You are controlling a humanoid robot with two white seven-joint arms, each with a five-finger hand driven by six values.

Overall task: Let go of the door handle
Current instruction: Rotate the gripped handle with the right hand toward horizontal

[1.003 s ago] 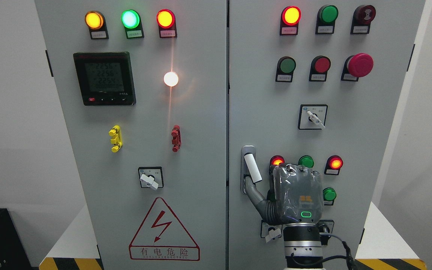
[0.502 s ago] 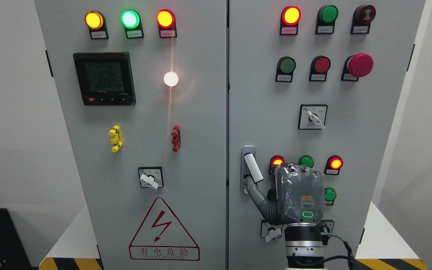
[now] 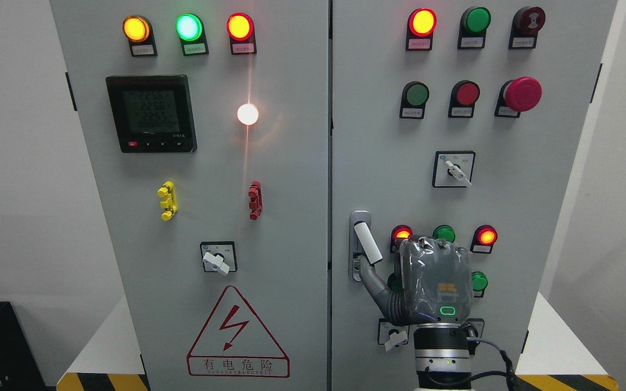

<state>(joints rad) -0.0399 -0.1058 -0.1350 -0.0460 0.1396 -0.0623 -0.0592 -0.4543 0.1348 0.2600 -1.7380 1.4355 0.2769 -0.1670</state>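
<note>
Shifted slightly rightward since earlier frame: right hand (image 3: 437,282), back facing camera, rising from bottom edge right of middle. Thumb (image 3: 371,278) reaches up-left, tip under lower end of handle (image 3: 366,243); other fingers hidden behind palm, so grip cannot be judged. Handle: white lever, tilted, lower end angled right, on grey plate at left edge of right door (image 3: 508,206). Behind hand: red lamp (image 3: 401,234), green lamp (image 3: 444,233). Left door (image 3: 210,163) shut.

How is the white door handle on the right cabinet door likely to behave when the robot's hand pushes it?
The door handle looks rigid, so it probably won't flex. Tilted out from its mounting plate, it likely pivots rather than slides. Its smooth surface may prove slippery under the right hand.
</note>
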